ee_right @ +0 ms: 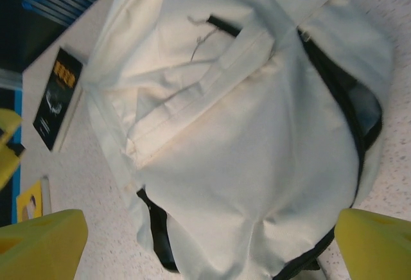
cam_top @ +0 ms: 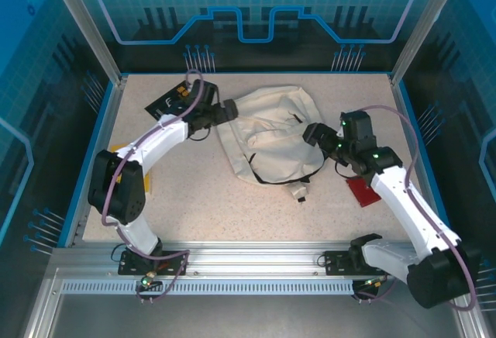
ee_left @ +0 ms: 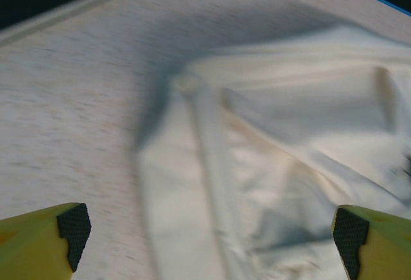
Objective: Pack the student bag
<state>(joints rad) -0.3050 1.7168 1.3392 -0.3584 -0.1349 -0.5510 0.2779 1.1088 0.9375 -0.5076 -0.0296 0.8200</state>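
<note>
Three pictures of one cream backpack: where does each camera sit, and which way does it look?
Top external: fixed above and behind the arms, looking down on the table; both arms show, left gripper and right gripper flanking the student bag.
Left wrist: on the left wrist, looking past its open fingers at the bag's edge.
Right wrist: on the right wrist, looking past its open fingers over the bag.
Shared: both wrist views catch the bag and the black booklet.
</note>
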